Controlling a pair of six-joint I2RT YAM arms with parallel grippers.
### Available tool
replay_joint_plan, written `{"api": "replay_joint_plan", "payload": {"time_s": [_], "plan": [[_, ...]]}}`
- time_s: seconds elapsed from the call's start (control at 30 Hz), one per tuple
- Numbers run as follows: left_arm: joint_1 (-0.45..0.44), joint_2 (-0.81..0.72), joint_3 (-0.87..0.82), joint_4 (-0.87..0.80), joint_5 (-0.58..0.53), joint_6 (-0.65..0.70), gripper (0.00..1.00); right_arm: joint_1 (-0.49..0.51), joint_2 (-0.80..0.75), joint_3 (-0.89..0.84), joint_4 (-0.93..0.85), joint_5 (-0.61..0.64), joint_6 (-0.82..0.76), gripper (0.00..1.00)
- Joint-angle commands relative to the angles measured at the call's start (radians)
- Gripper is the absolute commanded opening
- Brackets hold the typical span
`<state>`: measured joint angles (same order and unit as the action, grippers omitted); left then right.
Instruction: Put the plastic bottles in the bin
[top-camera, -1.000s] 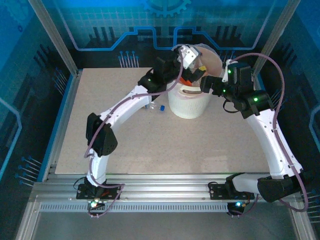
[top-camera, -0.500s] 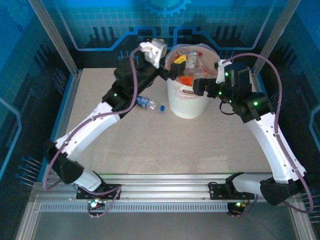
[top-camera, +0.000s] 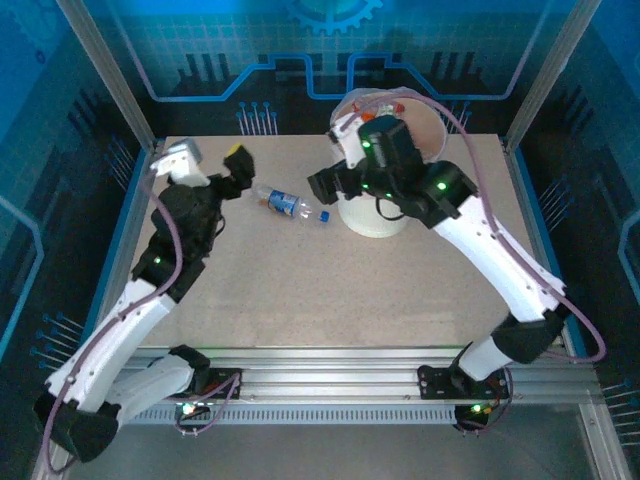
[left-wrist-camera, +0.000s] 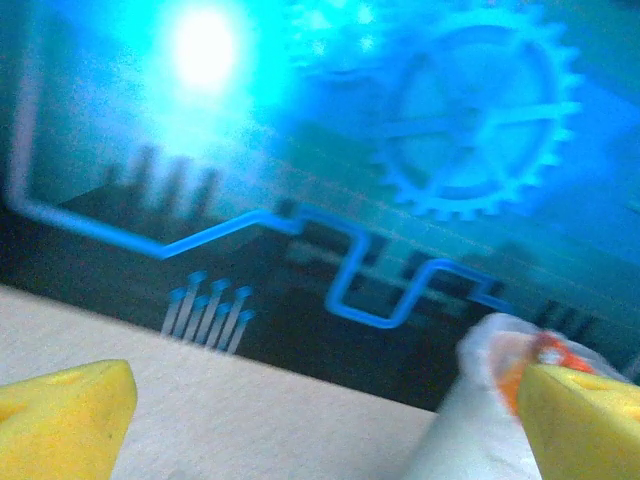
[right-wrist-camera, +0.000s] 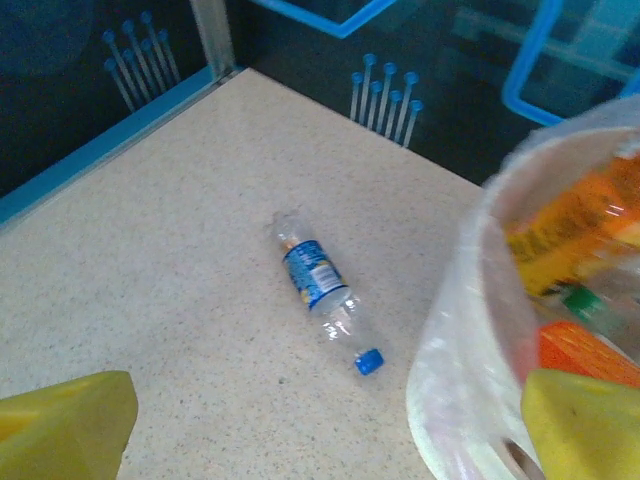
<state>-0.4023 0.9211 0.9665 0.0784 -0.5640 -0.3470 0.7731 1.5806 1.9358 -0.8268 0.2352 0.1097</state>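
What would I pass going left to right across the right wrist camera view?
Yellow finger pad in the bottom left corner → clear plastic bottle with a blue label and blue cap, lying on its side on the table → white translucent bin.

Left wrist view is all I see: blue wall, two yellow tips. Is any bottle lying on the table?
Observer: Yes, one clear bottle with a blue label lies on its side on the table.
Visitor: Where does its cap point?
Observer: Its blue cap points toward the white bin.
Visitor: Is the other pincer holding something?
Observer: No, the right pincer is open and empty, near the bin.
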Motion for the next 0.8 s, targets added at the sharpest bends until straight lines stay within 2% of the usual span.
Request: {"api": "replay_joint_plan", "payload": {"time_s": [0.0, 0.23, 0.47, 0.77], "plan": [[0.03, -0.069, -0.073, -0.139, -0.167, -0.165, 0.99, 0.039, 0.099, 0.111, -0.075, -0.013, -0.075, 1.0], [0.045, -0.186, -0.233, -0.278, -0.257, -0.312, 0.99, 0.047, 0.376, 0.384, -0.209, -0.122, -0.12, 1.0], [0.045, -0.252, -0.383, -0.333, -0.215, -0.459, 0.99, 0.047, 0.664, 0.688, -0.329, -0.178, -0.174, 1.0], [0.045, -0.268, -0.435, -0.401, -0.182, -0.503, 0.99, 0.041, 0.847, 0.688, -0.273, -0.117, -0.244, 0.99]]}}
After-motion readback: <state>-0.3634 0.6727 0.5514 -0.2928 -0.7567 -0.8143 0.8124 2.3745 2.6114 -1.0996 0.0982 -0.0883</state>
